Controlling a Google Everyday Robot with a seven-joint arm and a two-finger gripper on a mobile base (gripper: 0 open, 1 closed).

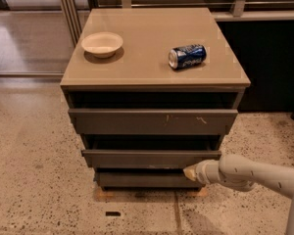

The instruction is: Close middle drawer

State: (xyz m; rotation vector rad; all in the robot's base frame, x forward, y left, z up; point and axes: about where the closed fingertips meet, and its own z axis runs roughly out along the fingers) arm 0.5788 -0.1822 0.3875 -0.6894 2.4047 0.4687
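Looking down at a grey-brown cabinet (pixel 152 77) standing on a speckled floor (pixel 34 180). Finding three drawer fronts, one under the other. Seeing the middle drawer (pixel 147 158) between the wide top drawer (pixel 137 121), with pale scratches on its front, and the small bottom drawer (pixel 137 179). Seeing a dark gap just above the middle drawer's plain flat front.

Spotting the gripper (pixel 190 173) low on the right, at the end of a pale arm (pixel 255 173) reaching in from the right edge. Finding its tip right by the lower right corner of the middle drawer's front, just in front of the bottom drawer. Cannot tell whether touching that front or only just beside it. Cannot tell the gripper's state either, open or closed.

Seeing, up on the cabinet top, a pale bowl (pixel 102 44) at the left and a blue can (pixel 187 56) lying on its side at the right, well apart.
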